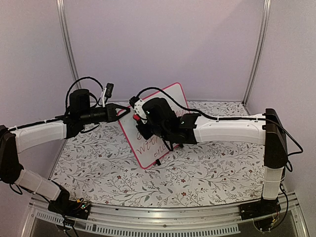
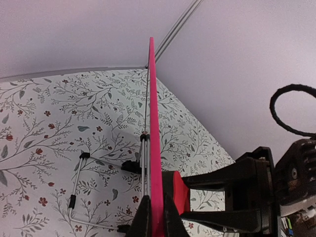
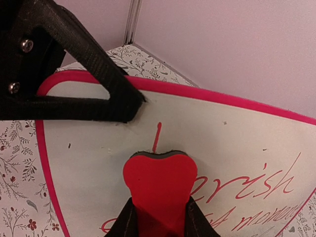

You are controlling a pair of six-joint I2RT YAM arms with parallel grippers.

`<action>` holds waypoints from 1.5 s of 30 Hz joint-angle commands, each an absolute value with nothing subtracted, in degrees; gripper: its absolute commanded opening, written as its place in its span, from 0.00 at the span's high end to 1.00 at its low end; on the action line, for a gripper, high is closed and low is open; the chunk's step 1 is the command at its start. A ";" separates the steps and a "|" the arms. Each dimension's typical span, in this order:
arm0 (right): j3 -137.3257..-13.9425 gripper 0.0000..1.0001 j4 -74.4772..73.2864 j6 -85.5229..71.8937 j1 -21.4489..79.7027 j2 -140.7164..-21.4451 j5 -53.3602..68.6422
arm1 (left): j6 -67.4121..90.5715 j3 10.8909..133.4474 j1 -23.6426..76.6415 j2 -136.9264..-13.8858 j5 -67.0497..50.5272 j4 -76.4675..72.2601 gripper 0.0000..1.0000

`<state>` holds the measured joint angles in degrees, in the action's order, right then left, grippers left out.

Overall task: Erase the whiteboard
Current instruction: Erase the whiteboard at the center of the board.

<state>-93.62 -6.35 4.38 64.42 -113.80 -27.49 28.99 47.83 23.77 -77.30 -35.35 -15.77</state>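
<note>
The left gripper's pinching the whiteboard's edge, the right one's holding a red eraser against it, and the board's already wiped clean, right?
Not wiped clean: the right wrist view shows red handwriting on the whiteboard, right beside the eraser. The rest of what you said stands.

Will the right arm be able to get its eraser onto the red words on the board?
Probably yes. The right gripper holds the red eraser against the whiteboard, and the red words lie just beside it with nothing between. The left gripper clamps the board's edge, away from them.
</note>
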 commanded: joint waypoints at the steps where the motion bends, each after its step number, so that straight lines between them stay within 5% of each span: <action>1: -94.96 0.73 -5.98 5.79 62.53 -112.77 -29.60 | 31.15 47.33 25.43 -77.34 -40.91 -16.84 1.00; 18: -101.48 0.73 -7.75 8.04 60.73 -115.84 -25.56 | 31.18 47.36 25.49 -77.83 -40.96 -16.91 1.00; 29: -92.63 0.73 -5.17 5.29 61.14 -112.46 -19.03 | 31.24 47.46 25.48 -77.96 -41.14 -16.91 1.00; 45: -96.67 0.73 -4.96 5.35 62.05 -114.04 -23.51 | 31.26 47.37 25.45 -77.88 -41.17 -16.95 1.00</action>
